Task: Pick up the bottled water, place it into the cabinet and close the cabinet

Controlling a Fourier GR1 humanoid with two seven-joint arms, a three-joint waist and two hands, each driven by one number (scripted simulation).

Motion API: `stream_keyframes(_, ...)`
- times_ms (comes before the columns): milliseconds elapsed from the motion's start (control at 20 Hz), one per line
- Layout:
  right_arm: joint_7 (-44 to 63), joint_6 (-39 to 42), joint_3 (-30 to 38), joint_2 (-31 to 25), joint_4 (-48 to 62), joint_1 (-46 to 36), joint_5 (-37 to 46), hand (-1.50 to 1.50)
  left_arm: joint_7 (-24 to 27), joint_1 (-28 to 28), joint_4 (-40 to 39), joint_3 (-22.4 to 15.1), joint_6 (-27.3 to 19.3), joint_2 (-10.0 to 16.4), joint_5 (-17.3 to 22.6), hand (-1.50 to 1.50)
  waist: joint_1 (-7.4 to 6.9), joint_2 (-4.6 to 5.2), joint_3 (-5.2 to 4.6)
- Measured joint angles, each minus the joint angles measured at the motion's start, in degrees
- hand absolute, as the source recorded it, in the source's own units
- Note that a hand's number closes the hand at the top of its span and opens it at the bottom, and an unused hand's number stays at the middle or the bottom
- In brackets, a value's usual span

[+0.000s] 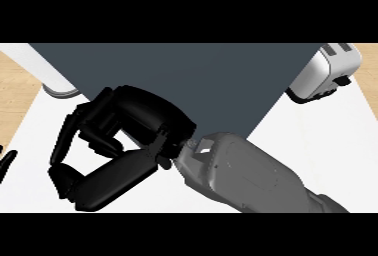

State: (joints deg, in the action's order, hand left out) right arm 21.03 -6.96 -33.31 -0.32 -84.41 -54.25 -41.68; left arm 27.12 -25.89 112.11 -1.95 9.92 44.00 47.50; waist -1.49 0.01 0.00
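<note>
Bottled water: it shows nowhere in the view. It is not on the white bench (325, 140) in front of the cabinet, and not in the hand as far as I can see.
Cabinet: the dark grey, flat-faced cabinet (192, 80) fills the upper middle of the view. I cannot tell if its door is open or closed.
Right hand: the black right hand (129, 125) is at the front left corner of the cabinet and partly over its dark face. Its fingers (66, 142) are curled toward the thumb. The gap between them shows only white bench, so they seem to clamp on nothing.
Left hand: only a small dark part of the left hand (4, 162) shows, far to the left of the cabinet. I cannot tell its state.
Done, as I judge: the bottle is probably inside the cabinet, because it is gone from the bench and the hand looks empty.
Left, as I judge: closing the door, or making sure that it is closed.
Count of bottles: none visible.
Count of cabinets: one.
Count of toasters: one white and silver toaster (328, 70), just right of the cabinet.
Count of hands: two, one only in part.
Count of forearms: one grey forearm (244, 175), in front of the cabinet.
</note>
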Motion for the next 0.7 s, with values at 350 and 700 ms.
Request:
stream_keyframes(350,-4.5,6.0,6.3,-1.7,7.7,0.4,2.7,1.5,-3.3,-1.4,2.1,3.3,0.9,-0.5,1.0,-1.5,0.33,-0.13,-0.14)
stream_keyframes(700,-8.8,6.5,7.5,-2.3,12.0,-0.4,7.3,1.5,-3.1,-1.5,1.2,3.7,2.2,-1.9,-0.2,-1.5,-0.25,-0.94,-0.82)
